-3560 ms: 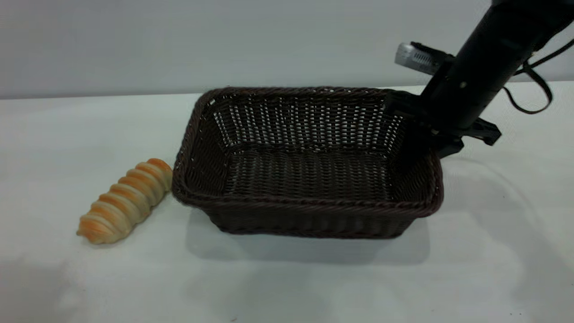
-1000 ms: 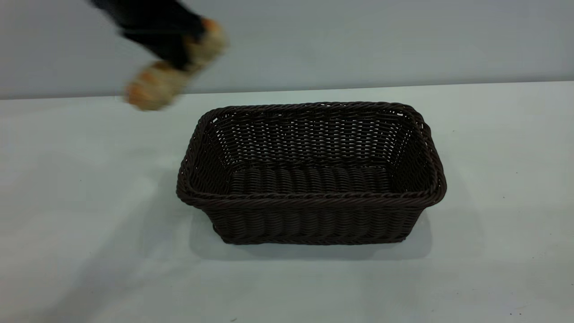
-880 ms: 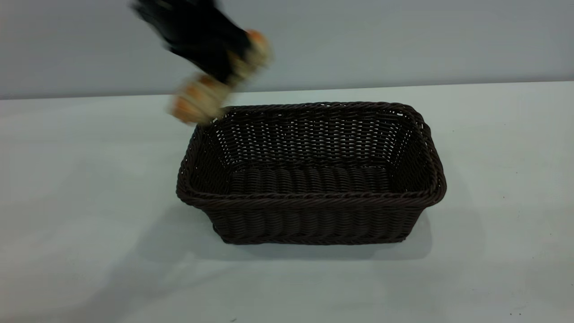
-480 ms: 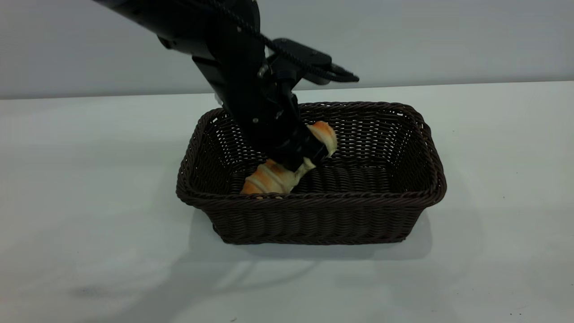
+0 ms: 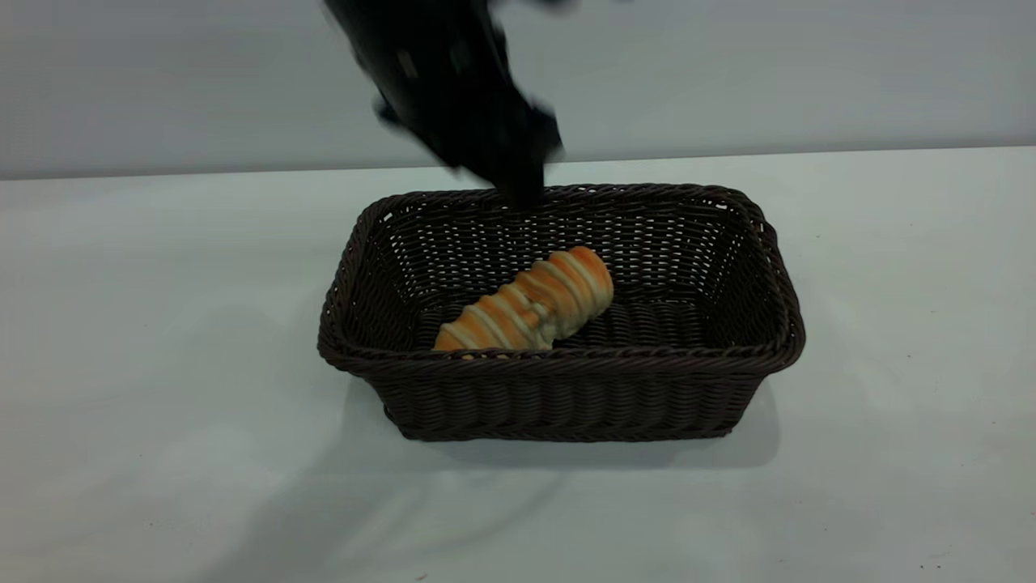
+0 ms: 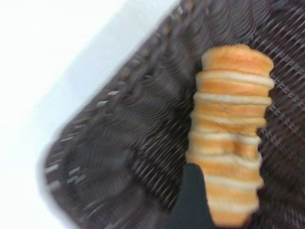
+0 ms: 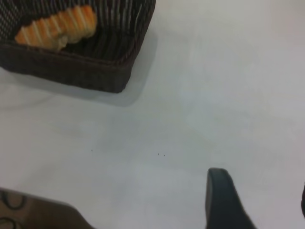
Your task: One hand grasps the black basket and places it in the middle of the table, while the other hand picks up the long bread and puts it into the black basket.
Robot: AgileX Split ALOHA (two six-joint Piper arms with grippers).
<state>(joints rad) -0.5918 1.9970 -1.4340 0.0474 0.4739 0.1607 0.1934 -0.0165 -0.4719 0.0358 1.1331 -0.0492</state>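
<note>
Spiral-ridged long bread (image 5: 530, 304) lying diagonally inside woven black basket (image 5: 558, 397), mid-table (image 5: 162, 364). Blurred left gripper (image 5: 518, 182) above far rim, empty, finger spread unclear. Right gripper (image 7: 267, 200) aside, fingers parted over bare tabletop.

Plain grey wall (image 5: 809, 73) behind.

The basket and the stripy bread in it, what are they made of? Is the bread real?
The black basket looks like woven wicker or plastic cane: dark strands, a braided rim, and gaps in the sides that let light through. The long bread has a matte orange crust with cream spiral ridges, like a baked roll. Its even ridges could mean a foam or plastic toy; the pictures cannot settle that.
</note>
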